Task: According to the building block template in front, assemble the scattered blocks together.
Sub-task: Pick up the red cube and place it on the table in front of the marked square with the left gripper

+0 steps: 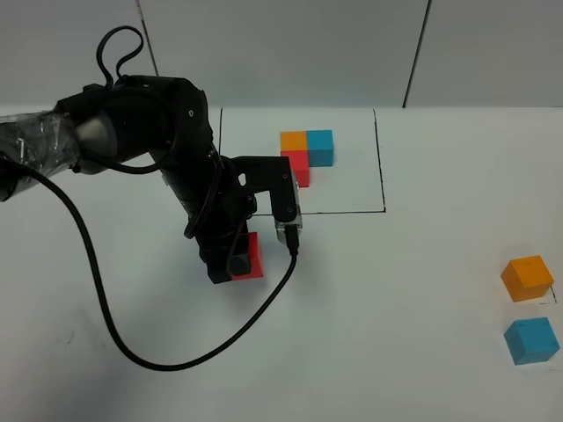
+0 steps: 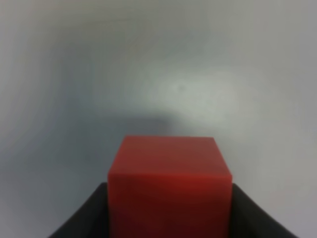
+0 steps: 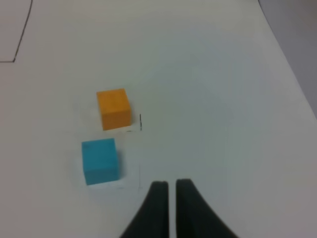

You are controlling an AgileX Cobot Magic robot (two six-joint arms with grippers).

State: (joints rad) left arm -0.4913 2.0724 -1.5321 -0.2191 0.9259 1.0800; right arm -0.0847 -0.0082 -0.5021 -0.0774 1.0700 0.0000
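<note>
Step in hand: placing the first of three loose cubes; I judge the assembly barely begun, since no two loose cubes touch.
Left gripper (image 2: 169, 198): clenched on the red cube (image 2: 169, 168), a black finger flush against each side in the left wrist view.
Red cube, position: on my left of the bench (image 1: 405, 264), just outside the near line of the drawn frame (image 1: 380, 158), near the template (image 1: 307, 151) but apart from it. I cannot tell whether it rests on the bench or hangs just above it.
Template: orange and blue side by side, red joined under the orange, making an L inside the frame.
Right gripper (image 3: 171, 191): closed and empty, with only a slit between the fingers. It hovers near the blue cube and is out of the exterior high view.
Orange cube (image 1: 527, 277): far right of the bench, untouched.
Blue cube (image 1: 531, 340): just beside the orange one, on the near side, with a small gap between them.
Next move, my judgement: settle the red cube squarely, edges parallel to the frame, and let go, leaving room on its far side for the orange.
After that: my right gripper must open, take the orange cube, carry it across and butt it against the red.
Caution: the two right-hand cubes lie well apart from the red, so each needs a long carry.
</note>
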